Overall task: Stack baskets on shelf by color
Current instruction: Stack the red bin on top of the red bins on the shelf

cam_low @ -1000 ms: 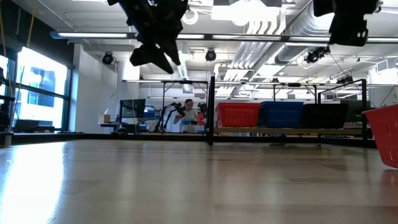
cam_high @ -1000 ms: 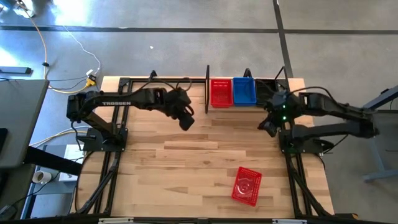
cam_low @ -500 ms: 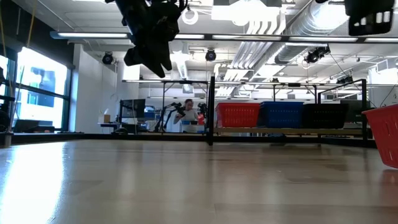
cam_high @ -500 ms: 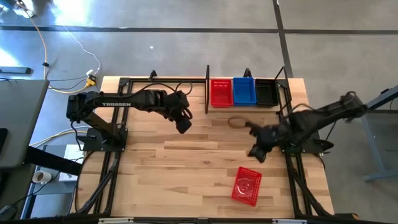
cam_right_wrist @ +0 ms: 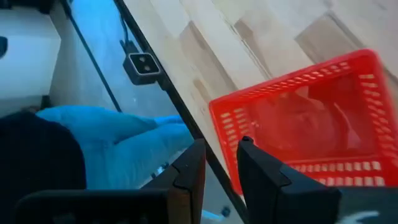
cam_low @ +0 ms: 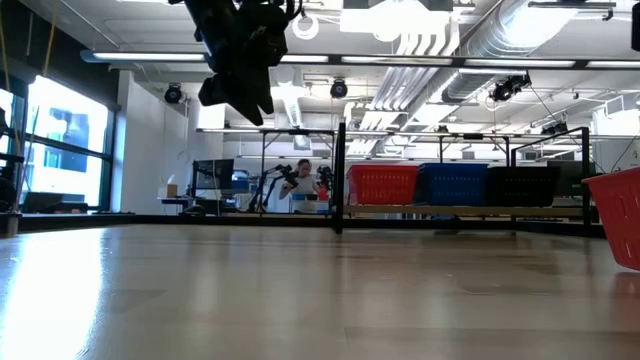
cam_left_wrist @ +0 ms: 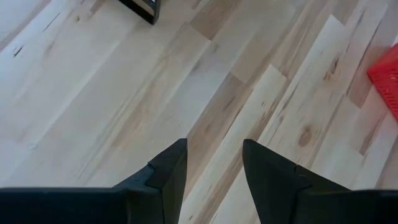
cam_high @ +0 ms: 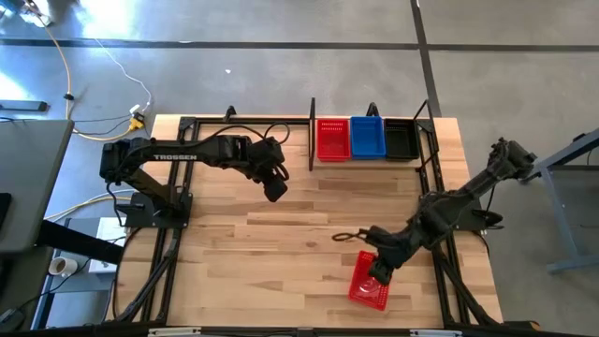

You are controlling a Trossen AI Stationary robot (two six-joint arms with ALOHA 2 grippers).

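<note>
While right gripper hovers over lone red basket at table's near edge, fingers narrowly parted, empty, I judge basket light, stiff plastic, mesh slippery; best pinch rim wall. Left gripper waits mid-table, fingers apart, empty. Shelf holds red, blue, black baskets.

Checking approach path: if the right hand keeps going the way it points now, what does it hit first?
Most likely the red basket near the table's front edge; the right hand, fingers apart and empty, points at its near rim. Depth unclear.
</note>
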